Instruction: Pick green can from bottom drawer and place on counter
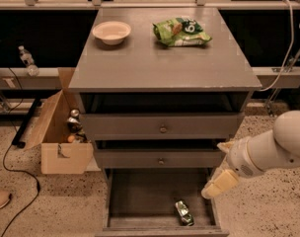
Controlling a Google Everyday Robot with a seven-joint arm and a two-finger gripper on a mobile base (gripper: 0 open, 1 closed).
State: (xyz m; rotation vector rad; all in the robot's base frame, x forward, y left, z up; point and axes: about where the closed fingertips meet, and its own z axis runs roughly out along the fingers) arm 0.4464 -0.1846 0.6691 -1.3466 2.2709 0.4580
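Observation:
The green can (pixel 184 213) lies on its side on the floor of the open bottom drawer (pixel 135 201), near the front right. The gripper (pixel 218 184) hangs at the end of the white arm over the drawer's right edge, above and to the right of the can, apart from it. The counter (pixel 160 63) is the grey cabinet top above.
A white bowl (pixel 111 32) and a crinkled green snack bag (pixel 181 31) sit at the back of the counter. Two upper drawers with round knobs (pixel 163 129) are slightly open. An open cardboard box (pixel 61 132) with items stands on the floor left of the cabinet. A cable runs across the floor at left.

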